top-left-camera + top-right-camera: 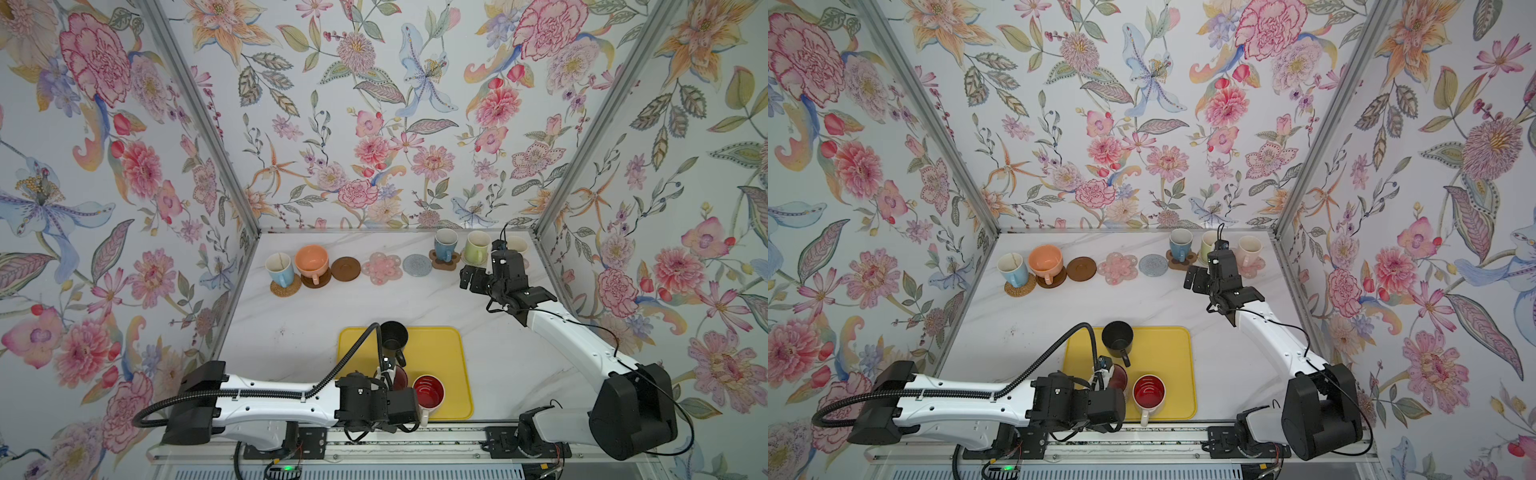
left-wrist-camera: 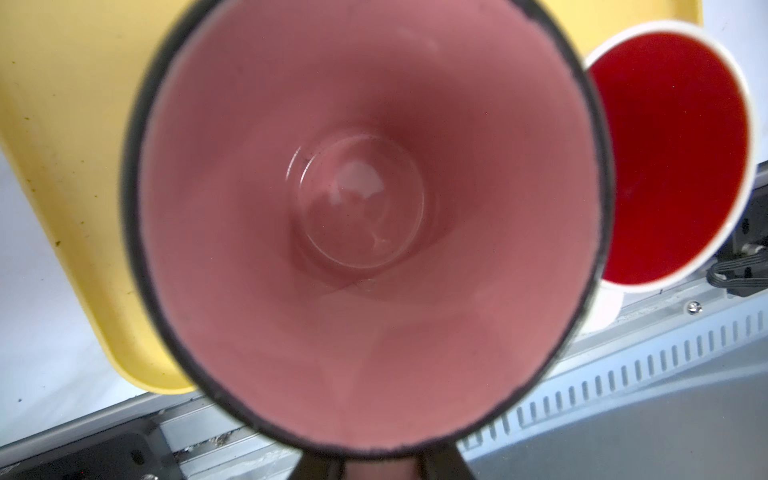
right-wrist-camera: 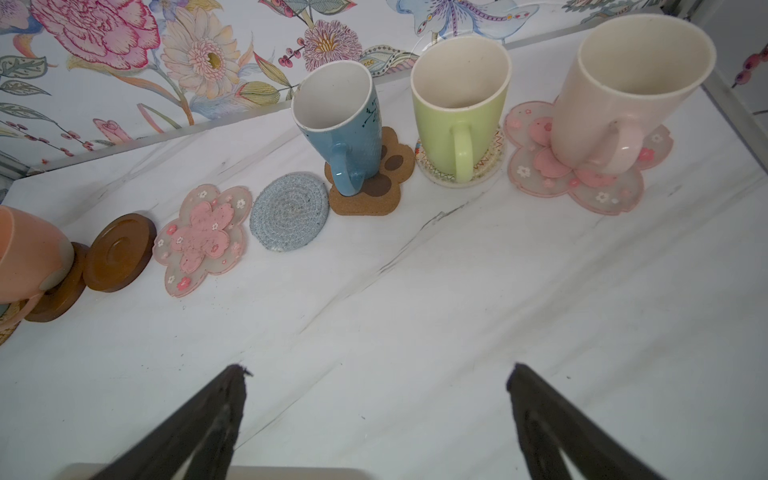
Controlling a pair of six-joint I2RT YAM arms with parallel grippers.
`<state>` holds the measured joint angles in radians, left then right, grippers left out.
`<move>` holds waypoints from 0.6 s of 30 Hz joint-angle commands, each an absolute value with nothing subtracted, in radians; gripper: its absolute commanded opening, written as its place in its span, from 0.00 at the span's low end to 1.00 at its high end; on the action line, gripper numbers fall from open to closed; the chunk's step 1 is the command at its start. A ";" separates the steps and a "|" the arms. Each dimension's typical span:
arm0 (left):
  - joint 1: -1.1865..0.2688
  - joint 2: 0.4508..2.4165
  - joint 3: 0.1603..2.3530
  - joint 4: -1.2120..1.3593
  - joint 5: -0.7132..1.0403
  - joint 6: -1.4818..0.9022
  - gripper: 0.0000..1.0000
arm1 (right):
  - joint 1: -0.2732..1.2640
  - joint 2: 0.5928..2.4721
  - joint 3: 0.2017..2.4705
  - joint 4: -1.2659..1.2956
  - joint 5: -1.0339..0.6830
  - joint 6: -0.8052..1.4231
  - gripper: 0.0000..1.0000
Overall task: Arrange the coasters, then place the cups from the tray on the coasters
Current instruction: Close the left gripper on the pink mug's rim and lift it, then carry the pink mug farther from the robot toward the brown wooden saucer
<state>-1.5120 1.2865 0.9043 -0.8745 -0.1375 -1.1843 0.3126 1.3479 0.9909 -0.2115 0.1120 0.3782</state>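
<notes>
Pink cup, by tray edge (red-inside cup beside), open marble beyond

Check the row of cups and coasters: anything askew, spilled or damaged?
Nothing spilled or tipped. Only the blue mug sits off-centre on the paw coaster, crowding one side and leaving the printed pads uncovered.

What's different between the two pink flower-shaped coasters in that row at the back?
The middle pink flower coaster lies bare; the end pink flower coaster carries a pale pink mug. The middle one sits between a dark brown disc and a grey woven round mat; the end one closes the row, beside the light green mug. Both are translucent pink blossom shapes, lying flat.
</notes>
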 commanded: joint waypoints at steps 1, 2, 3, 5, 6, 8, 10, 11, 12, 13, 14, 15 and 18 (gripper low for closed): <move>-1.514 1.244 0.907 -0.983 -0.170 -1.193 0.00 | 0.305 1.348 0.996 -0.201 0.105 0.362 0.99; -1.513 1.236 0.919 -1.025 -0.185 -1.198 0.00 | 0.304 1.349 0.997 -0.201 0.105 0.362 0.99; -1.513 1.227 0.933 -1.063 -0.204 -1.206 0.00 | 0.304 1.350 0.997 -0.202 0.105 0.362 0.99; -1.515 1.195 0.961 -1.134 -0.242 -1.221 0.00 | 0.304 1.351 1.000 -0.202 0.106 0.362 0.99; -1.515 1.177 0.969 -1.161 -0.260 -1.228 0.00 | 0.304 1.353 0.999 -0.202 0.105 0.362 0.99; -1.510 1.132 0.986 -1.220 -0.299 -1.245 0.00 | 0.304 1.356 0.999 -0.200 0.103 0.364 0.99; -1.503 1.093 0.999 -1.277 -0.331 -1.267 0.00 | 0.304 1.358 1.000 -0.202 0.099 0.362 0.99; -1.498 1.072 1.008 -1.309 -0.347 -1.278 0.00 | 0.304 1.359 1.002 -0.202 0.097 0.364 0.99; -1.495 1.057 1.016 -1.332 -0.363 -1.284 0.00 | 0.304 1.360 1.003 -0.202 0.098 0.365 0.99; -1.488 1.041 1.026 -1.357 -0.382 -1.292 0.00 | 0.304 1.361 1.006 -0.203 0.097 0.363 0.99; -1.483 1.026 1.035 -1.377 -0.403 -1.297 0.00 | 0.303 1.361 1.008 -0.204 0.099 0.363 0.99; -1.478 1.011 1.037 -1.386 -0.423 -1.299 0.00 | 0.302 1.362 1.011 -0.206 0.099 0.362 0.99; -1.454 0.976 1.033 -1.373 -0.467 -1.296 0.00 | 0.302 1.362 1.019 -0.216 0.102 0.357 0.99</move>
